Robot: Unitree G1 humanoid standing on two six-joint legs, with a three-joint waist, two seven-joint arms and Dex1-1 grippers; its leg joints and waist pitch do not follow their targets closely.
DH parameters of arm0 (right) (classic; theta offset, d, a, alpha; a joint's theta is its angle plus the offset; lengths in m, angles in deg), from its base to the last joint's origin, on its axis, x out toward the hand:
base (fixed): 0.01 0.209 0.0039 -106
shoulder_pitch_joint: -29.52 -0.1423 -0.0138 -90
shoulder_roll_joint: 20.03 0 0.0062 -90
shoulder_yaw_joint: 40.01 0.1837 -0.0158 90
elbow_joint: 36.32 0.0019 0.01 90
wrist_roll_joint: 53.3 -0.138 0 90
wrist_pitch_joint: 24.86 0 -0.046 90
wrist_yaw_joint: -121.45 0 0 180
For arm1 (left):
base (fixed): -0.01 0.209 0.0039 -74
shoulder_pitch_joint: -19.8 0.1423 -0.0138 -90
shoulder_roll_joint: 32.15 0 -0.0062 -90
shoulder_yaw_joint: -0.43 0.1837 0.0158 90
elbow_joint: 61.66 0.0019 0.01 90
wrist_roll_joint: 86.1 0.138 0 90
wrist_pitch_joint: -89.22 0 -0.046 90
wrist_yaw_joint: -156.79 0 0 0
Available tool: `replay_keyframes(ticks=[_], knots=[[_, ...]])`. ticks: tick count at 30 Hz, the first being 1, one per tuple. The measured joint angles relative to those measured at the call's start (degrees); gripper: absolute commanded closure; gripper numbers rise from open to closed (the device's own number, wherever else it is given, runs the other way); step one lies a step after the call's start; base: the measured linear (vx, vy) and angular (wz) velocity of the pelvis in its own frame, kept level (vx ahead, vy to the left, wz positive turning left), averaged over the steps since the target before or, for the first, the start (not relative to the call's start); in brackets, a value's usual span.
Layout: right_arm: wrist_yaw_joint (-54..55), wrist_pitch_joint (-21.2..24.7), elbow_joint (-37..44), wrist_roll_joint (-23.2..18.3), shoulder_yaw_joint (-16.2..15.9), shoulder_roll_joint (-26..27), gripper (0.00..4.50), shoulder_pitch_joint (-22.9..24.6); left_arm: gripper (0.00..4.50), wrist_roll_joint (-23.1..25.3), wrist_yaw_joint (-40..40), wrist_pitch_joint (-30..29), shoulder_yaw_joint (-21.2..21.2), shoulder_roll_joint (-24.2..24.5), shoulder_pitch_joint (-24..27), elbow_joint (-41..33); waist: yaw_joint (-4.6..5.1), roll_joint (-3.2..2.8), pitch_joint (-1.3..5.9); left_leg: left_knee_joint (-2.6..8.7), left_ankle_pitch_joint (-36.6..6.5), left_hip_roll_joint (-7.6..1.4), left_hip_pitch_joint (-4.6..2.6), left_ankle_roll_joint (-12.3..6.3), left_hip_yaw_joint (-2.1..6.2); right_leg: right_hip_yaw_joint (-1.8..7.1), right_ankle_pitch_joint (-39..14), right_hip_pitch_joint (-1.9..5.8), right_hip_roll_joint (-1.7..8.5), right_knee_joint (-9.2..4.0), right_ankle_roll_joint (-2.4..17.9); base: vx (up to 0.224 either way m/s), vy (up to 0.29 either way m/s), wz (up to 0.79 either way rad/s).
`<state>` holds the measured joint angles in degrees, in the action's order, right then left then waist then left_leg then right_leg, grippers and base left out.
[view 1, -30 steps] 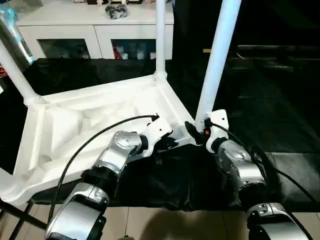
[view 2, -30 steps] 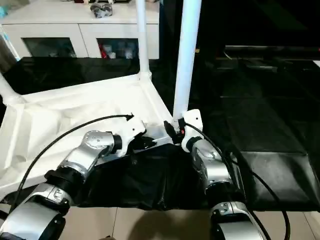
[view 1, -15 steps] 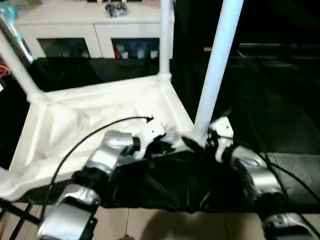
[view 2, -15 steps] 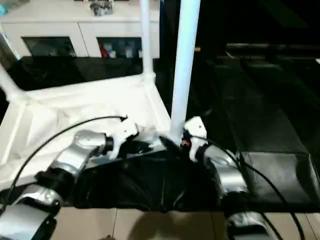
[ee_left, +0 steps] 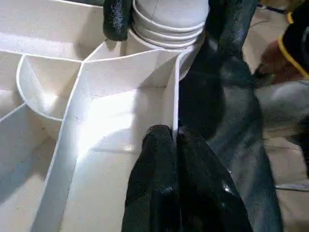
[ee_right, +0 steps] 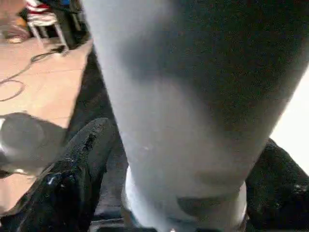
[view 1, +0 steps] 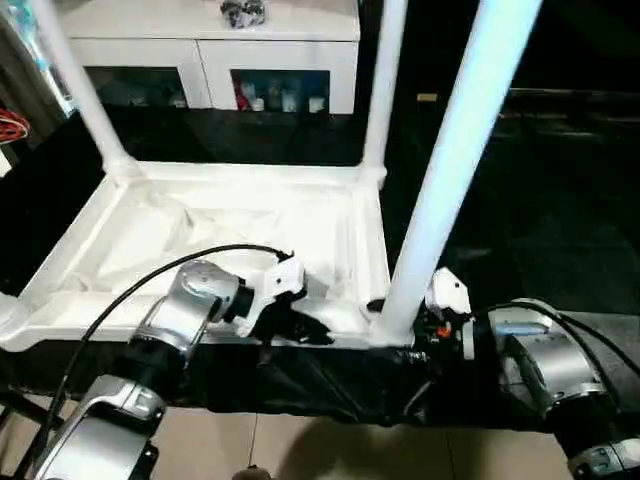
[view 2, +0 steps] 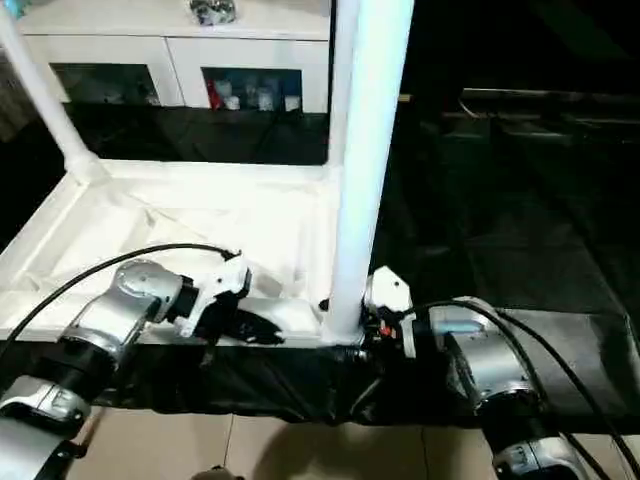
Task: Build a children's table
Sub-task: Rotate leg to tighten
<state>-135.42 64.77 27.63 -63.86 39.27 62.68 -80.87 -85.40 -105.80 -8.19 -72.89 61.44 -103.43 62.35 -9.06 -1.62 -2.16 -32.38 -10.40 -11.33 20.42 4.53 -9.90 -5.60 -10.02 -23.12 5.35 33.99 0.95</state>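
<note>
The tabletop lies upside down on a black-draped surface, ribbed underside up, with white legs standing from its corner sockets; the nearest leg rises from the near corner by the robot's right arm, and the white cabinet stands well behind the tabletop's far edge. It looks like thin moulded plastic: light, stiff along the ribs, smooth and probably slippery on the round legs, so a tall leg could lever the socket if pushed high up. The better hold is likely low on a leg, just above the socket, or on a rim wall. The left gripper is pressed together on the tabletop's thin near rim wall. The right gripper stands spread around the nearest leg's base, fingers on either side; whether they press it, I cannot tell.
</note>
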Motion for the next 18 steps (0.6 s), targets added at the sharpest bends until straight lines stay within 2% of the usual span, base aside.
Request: replay_keyframes(ticks=[2,3,8,16,18], knots=[[-1.10,0.83,0.17,-0.64,-0.21,-0.02,1.16,0.00,4.50,-0.36,-1.01,-0.54,0.18,0.43,0.39,-0.73,-0.13,0.02,-0.01,0.00,0.00,0.00,0.00,0.00,0.00,0.00,0.00,0.00,0.00,0.00,0.00,0.000,0.000,0.00],[-1.23,1.25,0.27,-0.91,-0.36,-0.02,1.38,0.00,4.50,-0.44,-1.08,-0.70,0.28,0.51,0.50,-0.97,-0.19,0.02,-0.01,0.00,0.00,0.00,0.00,0.00,0.00,0.00,0.00,0.00,0.00,0.00,0.00,0.000,0.000,0.00],[-2.13,2.73,1.13,-1.12,-0.58,-0.22,1.69,0.05,4.50,-0.73,-1.78,-1.24,0.63,0.72,0.76,-1.70,-0.53,0.02,-0.01,-0.01,0.00,0.00,0.00,0.00,0.00,0.00,0.00,0.00,0.00,0.01,0.00,0.000,0.000,0.00],[-2.14,3.48,1.74,-1.44,-0.84,-0.22,1.80,0.56,4.50,-0.81,-1.60,-1.21,0.72,0.45,0.86,-1.85,-0.66,0.02,-0.01,-0.02,0.00,0.00,0.00,0.00,0.00,0.00,0.00,0.00,0.00,0.02,0.00,0.000,0.000,0.00],[-0.11,3.76,1.59,-1.52,-0.01,0.84,1.80,1.00,4.50,-0.48,0.41,0.01,0.72,-0.40,0.86,-1.40,-0.81,0.01,0.00,-0.04,0.00,0.00,-0.01,0.01,0.00,0.00,0.00,0.01,0.00,0.04,0.01,0.000,0.000,0.00]])
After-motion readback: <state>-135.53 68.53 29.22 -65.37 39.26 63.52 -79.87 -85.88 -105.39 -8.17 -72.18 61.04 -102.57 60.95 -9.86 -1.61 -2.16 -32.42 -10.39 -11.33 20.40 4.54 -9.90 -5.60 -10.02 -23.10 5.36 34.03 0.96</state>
